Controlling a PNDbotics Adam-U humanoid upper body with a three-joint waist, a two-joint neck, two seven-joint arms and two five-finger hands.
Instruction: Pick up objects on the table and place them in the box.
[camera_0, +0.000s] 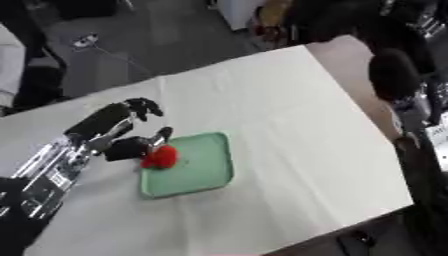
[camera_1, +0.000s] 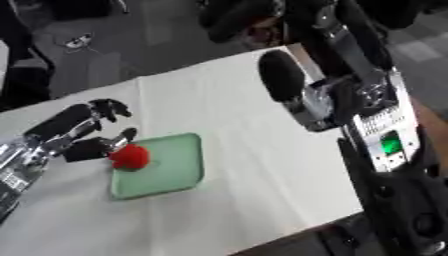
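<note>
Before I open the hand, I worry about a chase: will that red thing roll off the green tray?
The red object looks rounded, so it may roll a little. The green tray has a raised rim, which should likely stop it. It looks small beside the left hand, so probably light.

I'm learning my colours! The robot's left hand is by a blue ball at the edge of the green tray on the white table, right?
Nearly. The ball is red, not blue, as the left eye view shows. The rest holds: the left hand is beside it, at the edge of the green tray on the white table.
</note>
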